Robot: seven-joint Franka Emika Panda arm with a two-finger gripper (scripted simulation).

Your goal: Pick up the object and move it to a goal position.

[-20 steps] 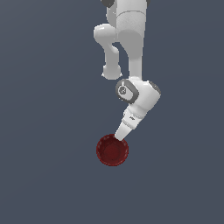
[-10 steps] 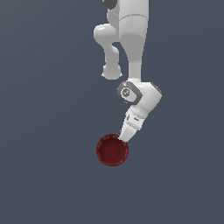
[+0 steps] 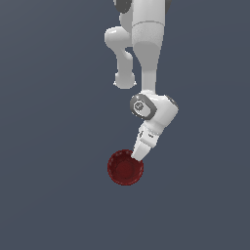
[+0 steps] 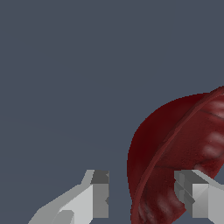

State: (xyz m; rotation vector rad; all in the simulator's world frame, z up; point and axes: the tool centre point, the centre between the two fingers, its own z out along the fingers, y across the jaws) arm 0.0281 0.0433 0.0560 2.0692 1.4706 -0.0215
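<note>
The grey worktop (image 3: 53, 146) fills everything around the machine, flat and plain. Against it the white arm (image 3: 149, 53) comes down from twelve o'clock in the exterior view, bends at a rounded joint with a grey cap, then slants toward seven o'clock to its tip.

Next in size is the dark red bowl (image 3: 125, 167), round, thin-rimmed, darker inside — it sits low in the exterior view, midway between that view's left and right sides. The arm's tip meets the bowl's rim at about the two o'clock point of the bowl.

The gripper (image 3: 138, 155) is smallest. In the wrist view the gripper (image 4: 146, 192) stands apart, not clamped: one finger (image 4: 97, 197) hangs outside the bowl's wall over bare worktop, the other finger (image 4: 197, 194) lies over the ribbed inside, so the rim (image 4: 151, 175) runs up between the two. Whether either pad touches the wall I cannot tell. The bowl (image 4: 175, 144) appears tilted from this camera, its outer wall smooth and its inner side marked with pale ridges.
</note>
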